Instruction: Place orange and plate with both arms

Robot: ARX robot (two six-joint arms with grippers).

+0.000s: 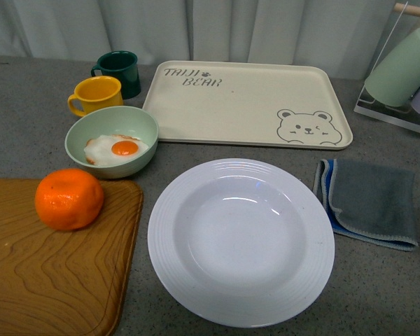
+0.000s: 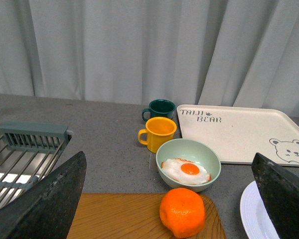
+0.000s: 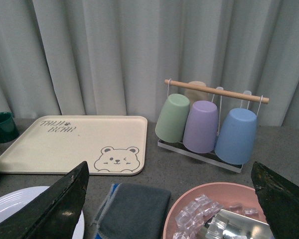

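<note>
Front view, nearest first: the wooden board (image 1: 49, 280) fills the near left corner and the plate (image 1: 173, 210) lies just beside it on the grey counter, near the middle, bare and mouth up. The orange (image 1: 69, 199) sits at the board's far edge, close to the pale green bowl (image 1: 141, 124) that holds a fried egg. A grey cloth (image 1: 371, 199) lies right of the plate, and beyond are the yellow mug (image 1: 96, 94), the dark green mug (image 1: 119, 72) and the bear tray (image 1: 245, 101). Neither arm shows here. In the wrist views the left gripper (image 2: 168, 157) and the right gripper (image 3: 169, 164) each stand with fingers (image 2: 45, 204) spread wide and nothing between them. Likely risks are these: a glancing touch could roll the orange off the board or into the bowl, and the plate's low rim, flat on the counter, offers little purchase, so a shallow pinch could slip or tip it. The orange rests on a flattened side with its short axis upright. The plate is round and level. Neither has a long axis to align with.
</note>
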